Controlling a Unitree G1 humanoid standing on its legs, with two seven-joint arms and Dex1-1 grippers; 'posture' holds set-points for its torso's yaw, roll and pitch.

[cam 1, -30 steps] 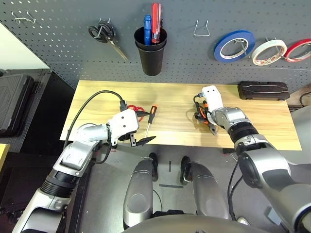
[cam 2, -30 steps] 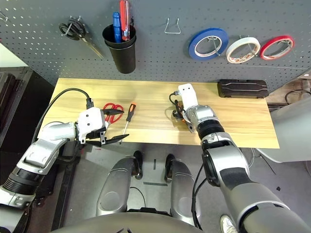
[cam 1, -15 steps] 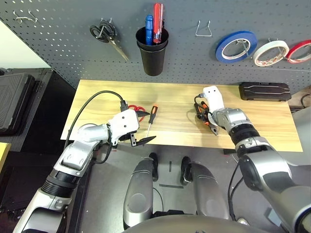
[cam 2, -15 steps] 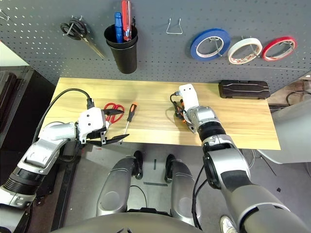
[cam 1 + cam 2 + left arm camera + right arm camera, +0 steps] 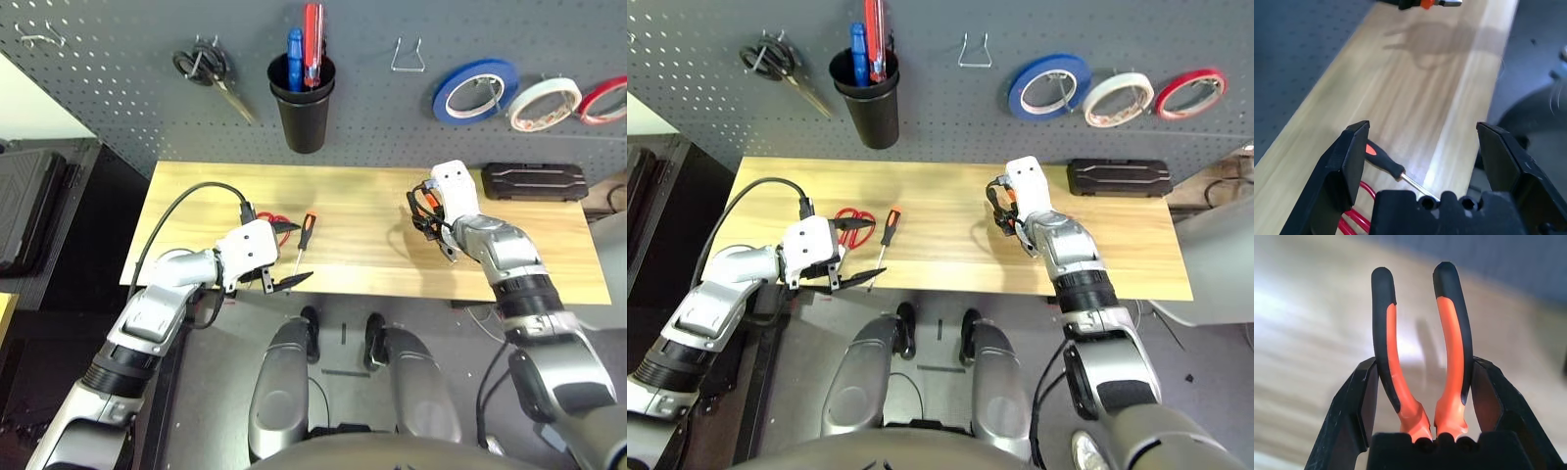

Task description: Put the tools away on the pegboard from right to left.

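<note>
Clamping the pliers (image 5: 1420,357), the right gripper (image 5: 1422,396) hangs above the table (image 5: 353,196); the left gripper (image 5: 1430,156) gapes empty.

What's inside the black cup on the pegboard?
The black cup holds a blue-handled tool and a red-handled tool; only their handles stick out. Their tips are hidden inside.

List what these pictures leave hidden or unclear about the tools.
- Pliers: jaws hidden behind the right gripper in the right wrist view.
- Red-handled scissors: blades covered by the left gripper in the eye views.
- Red tape roll: cut by the left eye view's edge.
</note>
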